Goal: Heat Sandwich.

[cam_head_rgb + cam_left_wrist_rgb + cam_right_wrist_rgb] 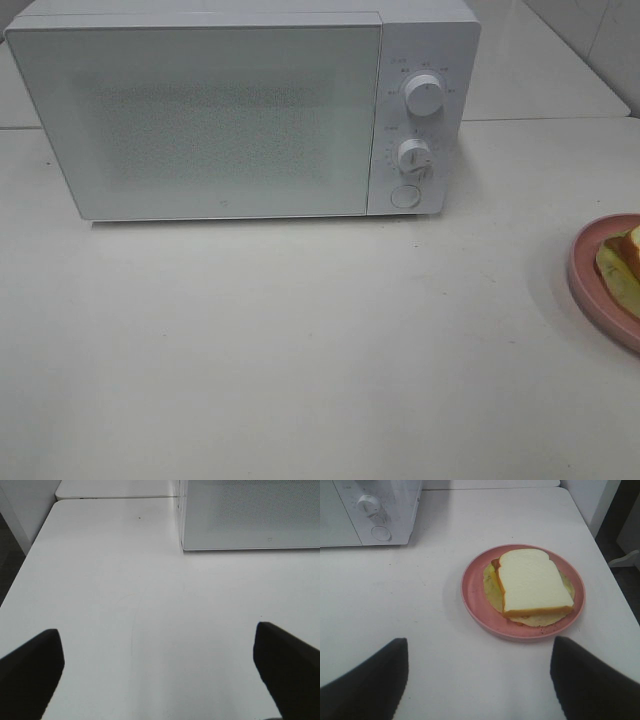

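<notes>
while the sandwich (532, 582) sits on its plate (475, 602), both hands (157, 670) (479, 680) gape empty.

Left gripper (160, 670): two matte black fingers (30, 665), broad, tapering to blunt rounded tips, plain surface without visible screws or markings. Right gripper (480, 680): same matte black fingers (592, 680), wide wedge shape, rounded tips, smooth inner faces.
</notes>
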### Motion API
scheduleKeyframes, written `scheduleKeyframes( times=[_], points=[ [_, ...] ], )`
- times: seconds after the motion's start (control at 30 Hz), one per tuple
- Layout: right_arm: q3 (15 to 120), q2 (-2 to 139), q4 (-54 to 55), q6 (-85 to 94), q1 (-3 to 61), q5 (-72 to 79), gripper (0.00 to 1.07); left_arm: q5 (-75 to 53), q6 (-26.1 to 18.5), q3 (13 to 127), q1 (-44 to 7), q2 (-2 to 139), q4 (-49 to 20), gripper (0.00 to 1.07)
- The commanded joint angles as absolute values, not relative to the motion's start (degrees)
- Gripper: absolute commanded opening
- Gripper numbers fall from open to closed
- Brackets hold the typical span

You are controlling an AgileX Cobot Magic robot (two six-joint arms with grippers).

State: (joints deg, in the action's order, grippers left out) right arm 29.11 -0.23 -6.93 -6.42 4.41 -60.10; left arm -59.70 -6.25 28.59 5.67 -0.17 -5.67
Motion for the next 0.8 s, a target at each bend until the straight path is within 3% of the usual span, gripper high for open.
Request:
scheduleKeyframes(
  times=[0.03,0.8],
  points=[
    [28.99,-1.2,-6.88,-5.96,3.95,-59.53,0.75,-59.47,-5.9,28.48,5.73,-1.72,-6.07,0.98],
    [28.99,-1.2,-6.88,-5.96,3.95,-59.53,0.75,-59.47,-5.9,28.48,5.73,-1.72,-6.07,0.98]
  ],
)
